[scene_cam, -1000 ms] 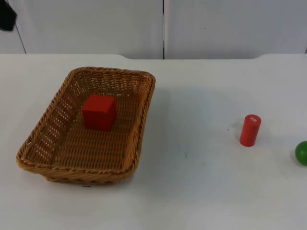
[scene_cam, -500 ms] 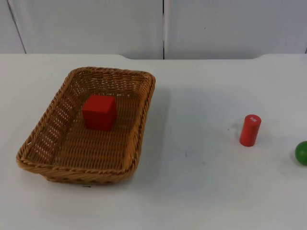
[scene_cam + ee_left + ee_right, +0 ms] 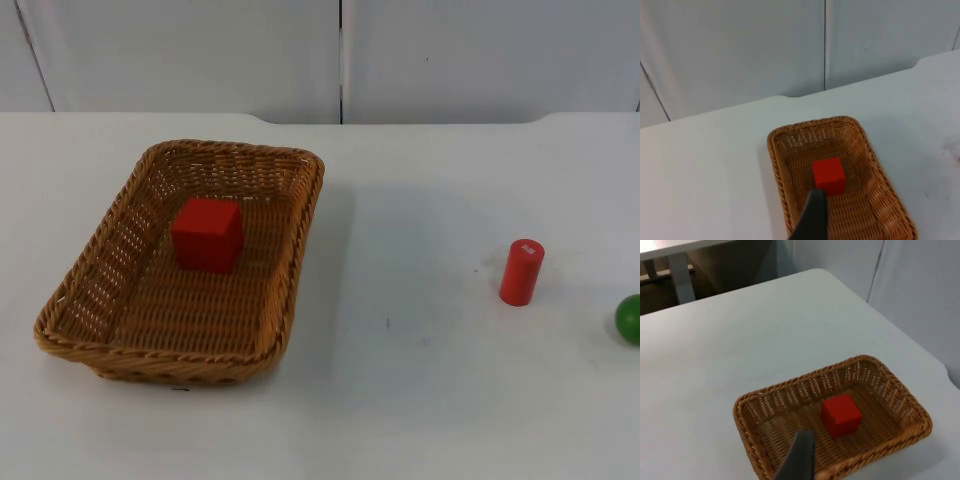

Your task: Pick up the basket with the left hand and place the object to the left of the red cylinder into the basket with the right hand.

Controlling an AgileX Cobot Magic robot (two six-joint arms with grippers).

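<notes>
This looks like a robotics lab or test cell, not a home or shop. A plain white bench (image 3: 420, 400) carries just a few simple props: a wicker basket (image 3: 95, 300) with a red cube (image 3: 207, 234) lying in it, and well to the side of the basket a small red cylinder (image 3: 521, 271) standing upright with a green ball (image 3: 629, 319) just beyond it. Behind the basket the bench ends at a bare grey partition wall (image 3: 200, 50) made of flat panels with a dark seam between them. In the right wrist view, beyond the bench's far edge from the basket, the leg of another pale table (image 3: 682, 282) stands on a brown floor (image 3: 725, 270)
</notes>
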